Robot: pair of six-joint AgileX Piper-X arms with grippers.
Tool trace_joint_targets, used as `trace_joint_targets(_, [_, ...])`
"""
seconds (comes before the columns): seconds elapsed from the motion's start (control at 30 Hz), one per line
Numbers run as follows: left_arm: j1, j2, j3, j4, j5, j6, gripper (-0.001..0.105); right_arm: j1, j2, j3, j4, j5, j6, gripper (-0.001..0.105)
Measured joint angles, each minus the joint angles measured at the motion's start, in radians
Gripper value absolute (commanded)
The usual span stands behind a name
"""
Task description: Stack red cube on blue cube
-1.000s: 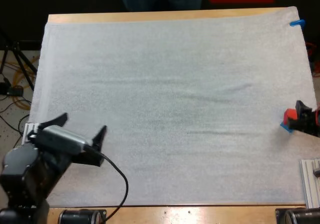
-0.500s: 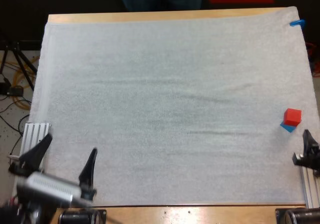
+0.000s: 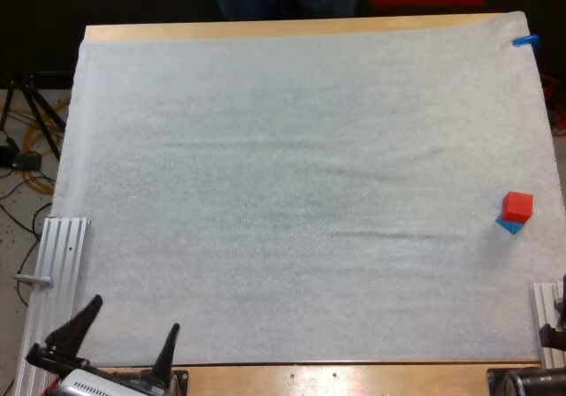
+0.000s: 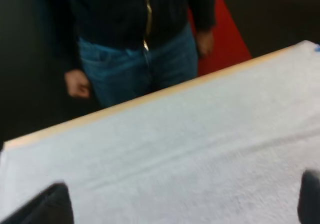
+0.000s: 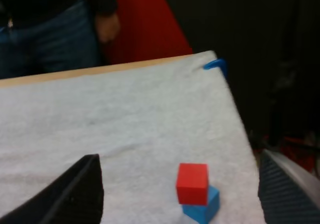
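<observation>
At the white mat's right edge: the red cube [image 3: 517,206] rests on top of the blue cube [image 3: 508,226], as the high view shows that edge.
Red cube: upright on the blue one and set askew to it, so it does not cover it fully; no gripper touches it.
Blue cube: flat on the white mat [image 3: 292,193], just inside the mat's right edge, with one corner poking out from under the red cube [image 5: 192,183].
Left gripper [image 3: 124,343]: at the mat's near left corner, its two black fingers spread wide with nothing between them; from its own wrist view the gripper [image 4: 177,204] looks across bare mat toward the mat's far side.
Right gripper [image 5: 178,158]: fingers stand far apart and clear of both cubes; the stack sits on the mat between and beyond them, with the blue cube [image 5: 202,209] at the bottom.
Metal rail [image 3: 62,263]: lies just beside the mat's left edge, close to the left gripper.
Person [image 4: 145,34]: stands just beyond the mat's far side, one hand [image 4: 77,84] hanging at the hip.
</observation>
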Motion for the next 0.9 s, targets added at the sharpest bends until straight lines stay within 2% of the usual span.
trace_joint_targets(0.17, [0.0, 0.0, 0.01, 0.092, 0.01, 0.005, 0.087, 0.0, -0.006, 0.033, 0.069, 0.028, 0.002, 0.064])
trace_joint_targets(0.37, [0.0, 0.0, 0.042, 0.109, 0.011, 0.017, 0.087, 0.0, -0.006, 0.054, 0.034, 0.029, 0.002, 0.064])
trace_joint_targets(0.57, [0.0, 0.002, 0.12, -0.059, 0.011, 0.038, 0.087, 0.0, -0.006, 0.095, -0.113, 0.011, -0.017, 0.064])
trace_joint_targets(0.63, [0.0, 0.002, 0.181, -0.142, 0.011, 0.038, 0.087, 0.0, -0.006, 0.123, -0.136, -0.011, -0.019, 0.064])
trace_joint_targets(0.73, [0.0, 0.002, 0.248, -0.205, 0.011, 0.038, 0.087, 0.0, -0.006, 0.153, -0.14, -0.051, -0.019, 0.064])
trace_joint_targets(0.9, [0.0, 0.004, 0.322, -0.23, 0.013, 0.038, 0.087, 0.0, -0.006, 0.19, -0.14, -0.076, -0.019, 0.064])
